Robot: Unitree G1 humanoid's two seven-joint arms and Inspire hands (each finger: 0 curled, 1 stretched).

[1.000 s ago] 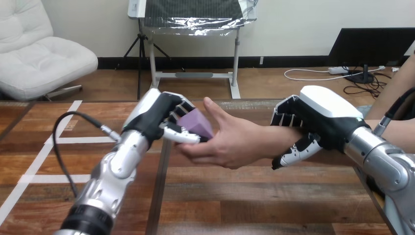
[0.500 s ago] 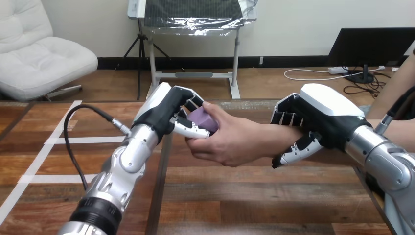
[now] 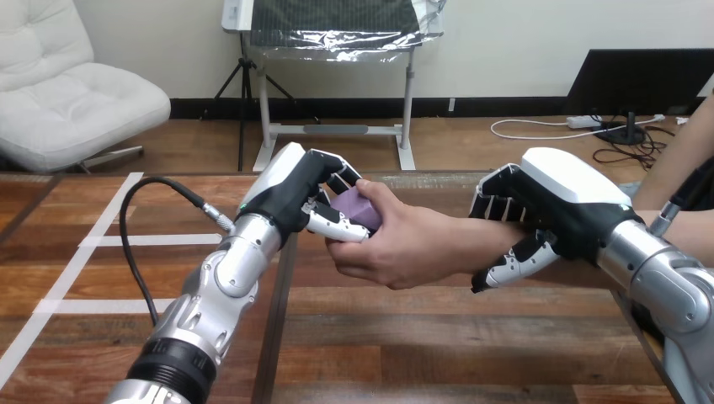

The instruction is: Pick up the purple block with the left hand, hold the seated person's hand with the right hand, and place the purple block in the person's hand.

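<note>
My left hand [image 3: 295, 189] is curled round the purple block [image 3: 358, 209] and holds it against the palm of the person's hand [image 3: 408, 244] at mid-table. The person's thumb lies over the top of the block, so only its left part shows. The person's forearm runs off to the right. My right hand [image 3: 551, 206] is empty and half-open above the person's forearm, which passes beneath it.
The wooden table [image 3: 354, 337] has white tape lines [image 3: 101, 240] at its left. A black cable [image 3: 151, 219] loops from my left forearm. Bare table lies in front of both hands.
My left hand has carried the purple block to the right, into the person's palm. The person's thumb has come down over the block. My right hand has stayed above the forearm.
</note>
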